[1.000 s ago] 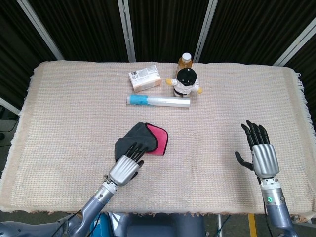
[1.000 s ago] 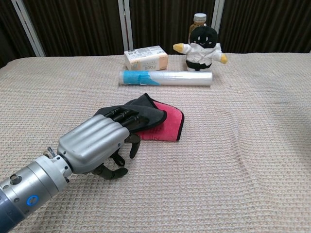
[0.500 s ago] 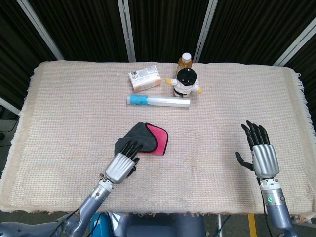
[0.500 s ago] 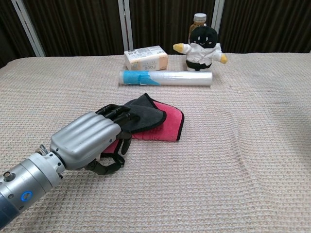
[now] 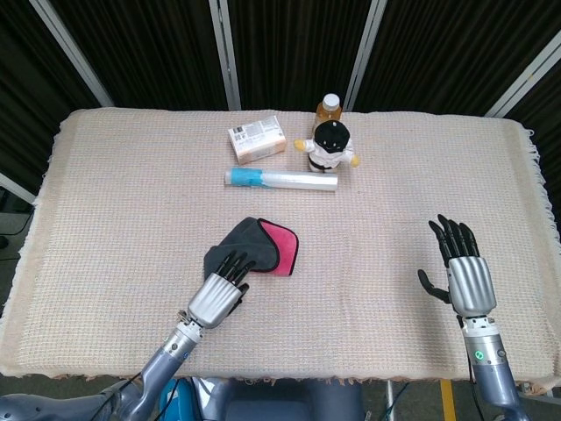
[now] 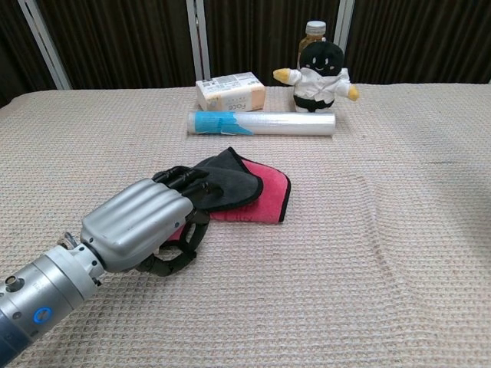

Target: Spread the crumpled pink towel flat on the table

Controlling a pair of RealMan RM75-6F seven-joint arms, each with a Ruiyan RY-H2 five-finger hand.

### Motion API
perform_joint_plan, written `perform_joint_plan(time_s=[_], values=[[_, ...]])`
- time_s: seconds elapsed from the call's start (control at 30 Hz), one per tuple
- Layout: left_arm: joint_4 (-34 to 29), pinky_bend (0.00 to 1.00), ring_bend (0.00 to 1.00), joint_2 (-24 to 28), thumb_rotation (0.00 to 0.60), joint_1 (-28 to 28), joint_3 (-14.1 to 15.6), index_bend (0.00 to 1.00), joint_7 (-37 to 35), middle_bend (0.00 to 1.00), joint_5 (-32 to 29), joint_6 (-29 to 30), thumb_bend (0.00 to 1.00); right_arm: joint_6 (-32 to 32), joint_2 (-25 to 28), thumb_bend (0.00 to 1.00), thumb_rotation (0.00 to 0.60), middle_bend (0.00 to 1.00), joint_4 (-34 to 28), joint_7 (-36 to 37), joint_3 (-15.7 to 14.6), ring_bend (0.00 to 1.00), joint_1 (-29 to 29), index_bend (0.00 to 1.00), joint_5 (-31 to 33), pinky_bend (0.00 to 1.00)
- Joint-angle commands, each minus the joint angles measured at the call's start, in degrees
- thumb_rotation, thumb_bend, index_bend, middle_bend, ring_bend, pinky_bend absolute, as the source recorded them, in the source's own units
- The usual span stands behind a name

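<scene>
Resting my left hand on the folded towel, fingers loosely curled over its dark edge, I could not tell whether I gripped it. Dragging it would have bunched it further; my right hand hung spread and empty, well apart.

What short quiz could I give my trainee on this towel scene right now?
1. True or false: the pink towel already lies spread flat on the table.
2. Which hand touches the towel: the left hand or the right hand?
3. Multiple choice: the plastic-wrapped roll lies (A) between the towel and the plush doll, (B) under the towel, (C) beside the right hand.

Key
1. False: it is still bunched, with a dark fold over the pink.
2. The left hand; its fingers rest on the towel's near edge. The right hand is open, apart from everything.
3. A.
</scene>
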Motion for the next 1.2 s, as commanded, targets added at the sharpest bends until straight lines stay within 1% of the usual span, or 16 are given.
perform_joint_plan(time_s=[0.03, 0.23, 0.37, 0.5, 0.53, 0.63, 0.67, 0.73, 0.77, 0.87, 1.0, 1.2], values=[[-0.26, 0.00, 0.00, 0.44, 0.600, 0.19, 0.09, 0.60, -0.36, 0.13, -0.06, 0.31, 0.49, -0.04, -0.02, 0.33, 0.600, 0.01, 0.04, -0.05, -0.05, 0.00, -0.01, 0.09, -0.01, 0.01], [-2.78, 0.00, 0.00, 2.36, 0.600, 0.21, -0.31, 0.60, -1.09, 0.13, 0.63, 2.02, 0.49, 0.00, 0.00, 0.33, 0.600, 0.01, -0.09, -0.15, -0.09, 0.00, -0.03, 0.09, -0.04, 0.01], [-8.52, 0.00, 0.00, 5.57, 0.600, -0.46, -2.26, 0.60, -1.87, 0.13, 1.29, 3.81, 0.49, 0.08, 0.16, 0.33, 0.600, 0.01, -0.20, 0.13, 0.07, 0.00, -0.08, 0.09, 0.15, 0.01], [-15.99, 0.00, 0.00, 10.52, 0.600, -2.40, -6.74, 0.61, -1.16, 0.13, 1.30, 4.42, 0.49, -0.22, 0.42, 0.33, 0.600, 0.01, -0.33, 0.81, 0.36, 0.00, 0.00, 0.09, 0.63, 0.01], [-18.34, 0.00, 0.00, 12.24, 0.600, -3.27, -8.38, 0.60, -0.46, 0.13, 0.84, 3.73, 0.49, -0.33, 0.53, 0.33, 0.600, 0.01, -0.38, 1.00, 0.47, 0.00, 0.05, 0.09, 0.77, 0.01], [-22.70, 0.00, 0.00, 15.65, 0.600, -5.53, -12.29, 0.61, 1.66, 0.14, -0.12, 1.89, 0.49, -0.78, 0.62, 0.33, 0.600, 0.01, -0.33, 1.19, 0.80, 0.00, 0.28, 0.09, 1.26, 0.01], [-24.48, 0.00, 0.00, 17.13, 0.600, -6.70, -14.16, 0.61, 2.87, 0.14, -0.77, 0.72, 0.49, -1.06, 0.64, 0.33, 0.600, 0.01, -0.39, 1.40, 0.95, 0.00, 0.39, 0.09, 1.56, 0.01], [-26.27, 0.00, 0.00, 18.94, 0.600, -8.64, -17.01, 0.61, 4.68, 0.15, -1.84, -1.17, 0.49, -1.59, 0.68, 0.33, 0.600, 0.01, -0.55, 1.84, 1.15, 0.00, 0.54, 0.09, 2.10, 0.01], [-27.12, 0.00, 0.00, 20.01, 0.600, -9.98, -18.92, 0.61, 5.82, 0.15, -2.78, -2.47, 0.49, -2.07, 0.72, 0.33, 0.600, 0.01, -0.64, 2.19, 1.33, 0.00, 0.71, 0.08, 2.55, 0.01], [-27.79, 0.00, 0.00, 21.76, 0.600, -13.30, -23.33, 0.61, 7.77, 0.16, -4.86, -5.00, 0.49, -3.44, 0.86, 0.33, 0.600, 0.01, -0.69, 2.41, 1.88, 0.00, 1.31, 0.09, 3.67, 0.01], [-27.37, 0.00, 0.00, 23.35, 0.600, -17.10, -27.65, 0.61, 9.61, 0.16, -6.87, -7.15, 0.49, -4.63, 1.42, 0.33, 0.600, 0.01, -1.42, 2.15, 3.00, 0.00, 2.23, 0.08, 4.79, 0.01], [-26.57, 0.00, 0.00, 25.27, 0.600, -21.37, -31.18, 0.61, 10.79, 0.16, -8.02, -8.66, 0.49, -5.81, 2.70, 0.33, 0.600, 0.01, -3.90, 1.15, 4.74, 0.00, 3.66, 0.09, 5.82, 0.01]])
